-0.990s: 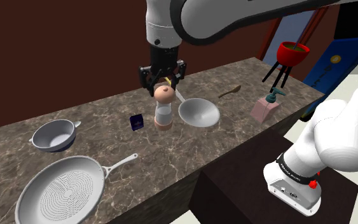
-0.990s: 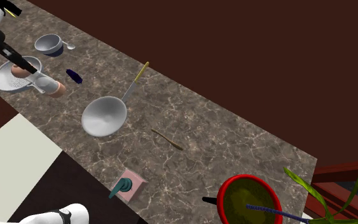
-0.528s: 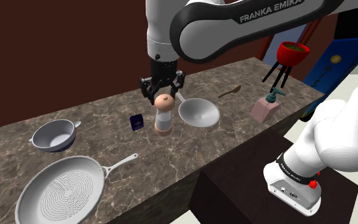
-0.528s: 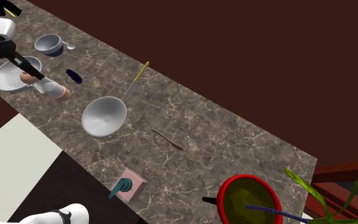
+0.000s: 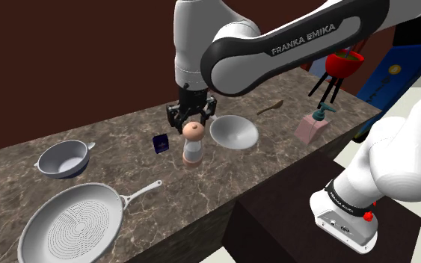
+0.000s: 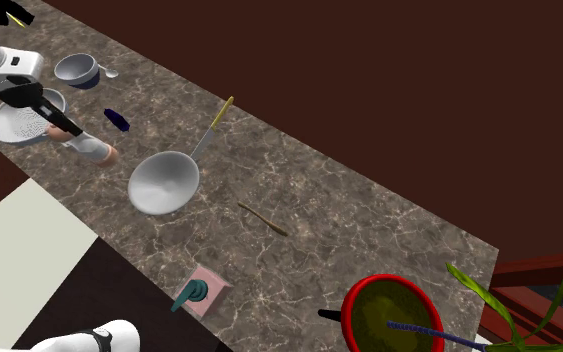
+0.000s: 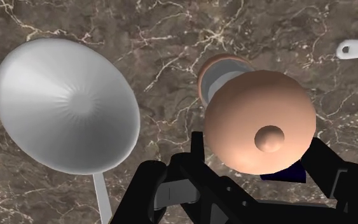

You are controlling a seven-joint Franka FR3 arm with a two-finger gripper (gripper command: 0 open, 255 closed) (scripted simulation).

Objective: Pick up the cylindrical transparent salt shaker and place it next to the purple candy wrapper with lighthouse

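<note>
Shoulder view: the white arm comes down to the marbled tabletop (image 5: 119, 134), and the tool (image 5: 191, 119) sits right over the salt shaker (image 5: 192, 146).
Tool state: pinching the shaker's rounded tan cap, with one black finger (image 7: 196, 153) on each side in the wrist view.
Shaker: upright, with a pale see-through body between the tan cap and a tan base. I cannot tell what is inside it, or whether the base touches the tabletop or hangs just above it.
Candy wrapper (image 5: 160, 144): dark purple, just beside the shaker on the shoulder view's left, not touching it.
Ladle (image 5: 234, 132): a white round bowl just beside the shaker on the other side, with a thin handle.
Small pot (image 5: 63, 158): grey, well to the shoulder view's left.
Pan (image 5: 70, 222): grey, with a ringed floor and a long handle that points toward the shaker.
Red bowl (image 6: 394, 315): on black legs at the tabletop's far end, holding an olive-brown fill with a blue rod lying across it.
Soap dispenser (image 5: 311, 127): pink with a teal pump, near the red bowl.
</note>
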